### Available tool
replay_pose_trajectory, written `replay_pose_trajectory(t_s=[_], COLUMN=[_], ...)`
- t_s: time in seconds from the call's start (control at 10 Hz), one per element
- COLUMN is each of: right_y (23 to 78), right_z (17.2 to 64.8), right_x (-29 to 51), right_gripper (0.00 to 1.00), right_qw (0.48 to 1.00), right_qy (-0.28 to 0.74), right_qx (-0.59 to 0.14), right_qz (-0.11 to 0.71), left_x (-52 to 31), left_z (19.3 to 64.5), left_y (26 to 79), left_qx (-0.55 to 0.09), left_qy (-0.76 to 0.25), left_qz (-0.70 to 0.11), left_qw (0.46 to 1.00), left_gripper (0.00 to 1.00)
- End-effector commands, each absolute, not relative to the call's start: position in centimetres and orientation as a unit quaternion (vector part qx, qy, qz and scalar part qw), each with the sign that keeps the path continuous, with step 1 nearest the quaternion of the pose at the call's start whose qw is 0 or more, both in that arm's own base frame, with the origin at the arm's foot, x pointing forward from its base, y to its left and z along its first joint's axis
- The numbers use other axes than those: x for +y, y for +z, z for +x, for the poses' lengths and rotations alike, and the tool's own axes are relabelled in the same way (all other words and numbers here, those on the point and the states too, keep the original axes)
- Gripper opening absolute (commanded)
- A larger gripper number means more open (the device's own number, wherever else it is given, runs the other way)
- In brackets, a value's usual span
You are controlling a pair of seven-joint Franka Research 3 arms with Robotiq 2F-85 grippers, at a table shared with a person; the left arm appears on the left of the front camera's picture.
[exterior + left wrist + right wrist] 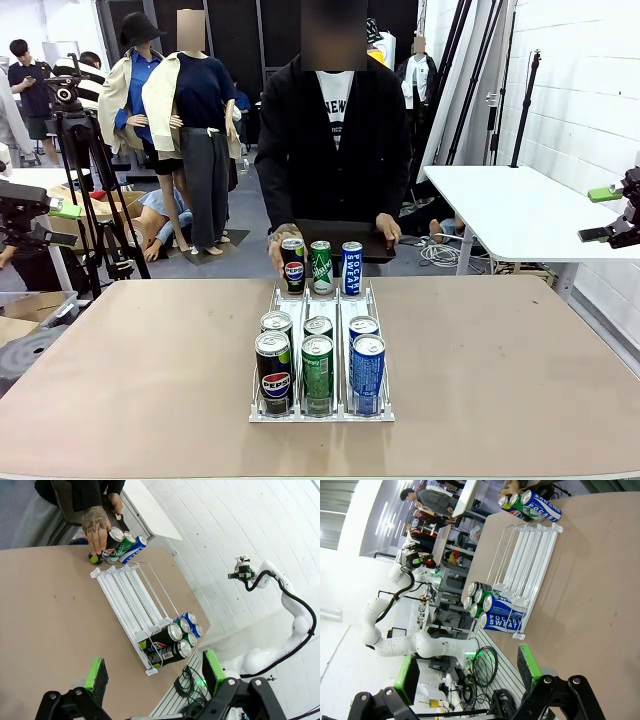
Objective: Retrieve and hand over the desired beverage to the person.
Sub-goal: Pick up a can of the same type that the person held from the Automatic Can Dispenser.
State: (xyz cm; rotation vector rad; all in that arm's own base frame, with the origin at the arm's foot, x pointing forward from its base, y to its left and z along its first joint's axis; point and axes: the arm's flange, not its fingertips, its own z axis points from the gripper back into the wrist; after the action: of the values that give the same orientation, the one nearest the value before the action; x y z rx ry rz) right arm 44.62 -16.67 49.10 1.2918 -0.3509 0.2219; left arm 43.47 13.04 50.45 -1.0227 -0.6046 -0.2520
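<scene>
Selection step: person's hand [280, 243] rests on far Pepsi can [293, 267]. Left gripper [155, 670] and right gripper [468, 670] are empty, jaws apart. Next, likely: grasp front Pepsi can [274, 371] from rack [322, 416].

table top [520, 380]: brown, matt, smooth; looks like laminate board
cans [317, 368]: metal; glossy printed sides, bare silver lids
rack [125, 597]: white plastic rails, smooth, slight sheen; thin metal wire dividers
person's jacket [295, 150]: black cloth, matt
left gripper pads [96, 679]: green, matt
left gripper fingers [75, 700]: black, slight sheen
wall [240, 520]: white painted brick, matt, rough
</scene>
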Motion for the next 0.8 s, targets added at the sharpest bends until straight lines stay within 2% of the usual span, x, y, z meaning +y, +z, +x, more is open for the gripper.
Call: replay_pose_trajectory(t_s=[0.0,0.7], right_y=[49.18,49.18], right_z=[44.64,44.64], right_x=[-16.55,-16.55], right_gripper=[1.0,1.0], right_qw=[0.779,0.779], right_qy=[0.099,0.099], right_qx=[-0.158,-0.158], right_qz=[0.598,0.598], left_x=[13.13,13.13], left_z=[43.31,43.31], left_y=[50.47,50.47], left_qx=[-0.28,-0.28], left_qy=[-0.12,-0.12], left_qz=[-0.476,-0.476], left_qw=[0.825,0.825], left_gripper=[1.0,1.0])
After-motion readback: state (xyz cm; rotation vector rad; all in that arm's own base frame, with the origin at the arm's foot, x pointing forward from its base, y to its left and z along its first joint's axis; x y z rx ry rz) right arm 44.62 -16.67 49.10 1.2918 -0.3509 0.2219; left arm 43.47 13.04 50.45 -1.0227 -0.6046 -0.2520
